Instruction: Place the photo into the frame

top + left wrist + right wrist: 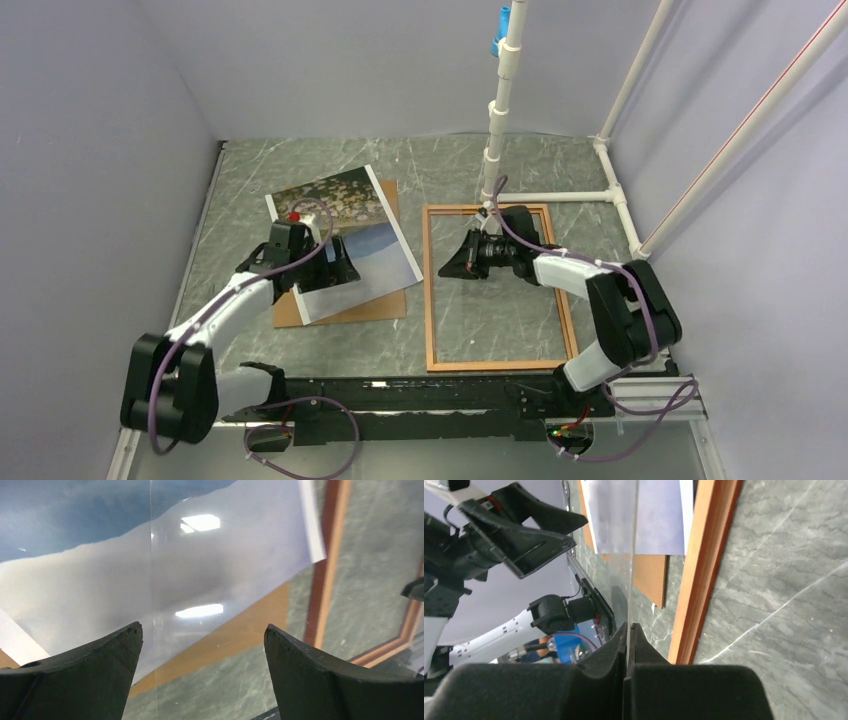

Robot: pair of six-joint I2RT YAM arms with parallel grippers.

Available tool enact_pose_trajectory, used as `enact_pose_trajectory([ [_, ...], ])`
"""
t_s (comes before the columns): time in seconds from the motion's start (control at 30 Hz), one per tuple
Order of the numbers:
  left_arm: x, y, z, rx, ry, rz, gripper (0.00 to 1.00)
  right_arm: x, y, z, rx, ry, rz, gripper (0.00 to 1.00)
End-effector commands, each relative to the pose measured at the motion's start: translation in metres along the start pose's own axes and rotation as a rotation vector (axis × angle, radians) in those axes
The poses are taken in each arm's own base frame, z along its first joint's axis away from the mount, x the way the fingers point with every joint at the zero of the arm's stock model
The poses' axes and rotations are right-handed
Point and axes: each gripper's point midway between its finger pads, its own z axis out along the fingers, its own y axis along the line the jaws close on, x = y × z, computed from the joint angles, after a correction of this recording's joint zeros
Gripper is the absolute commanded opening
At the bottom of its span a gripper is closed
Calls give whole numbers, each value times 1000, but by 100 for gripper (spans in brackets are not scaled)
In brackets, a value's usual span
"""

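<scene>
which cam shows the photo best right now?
Top external: the photo shows almost whole, lying askew on the backing board, with only the left gripper covering part. Left wrist: the photo close up, hills and sky only. Right wrist: just a pale strip of it.

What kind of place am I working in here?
Probably a lab robot cell, not a home or shop: plain grey-lilac walls box in a marble-patterned table, a white pipe rig stands at the back, and the left arm and right arm are bolted at the near edge.
</scene>
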Motion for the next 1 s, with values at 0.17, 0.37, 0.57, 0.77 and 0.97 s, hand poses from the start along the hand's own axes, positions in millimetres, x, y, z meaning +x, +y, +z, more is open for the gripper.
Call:
enact_pose_trajectory([
  [0.17,-35,-46,-67,174,-330,160,100,-18,57,-53,70,-171,-189,0],
  [0.37,-46,-64,-101,225,-558,256,99,-14,83,-101,133,-316,-247,0],
  [0.57,-56,-83,-107,206,-625,330,100,-10,96,-141,202,-444,-281,0],
  [0.77,-56,-105,-87,58,-615,435,99,-11,96,-170,302,-525,-295,0],
  [0.97,-42,-129,-44,-13,-494,471,99,-16,106,-199,366,-626,-321,0],
])
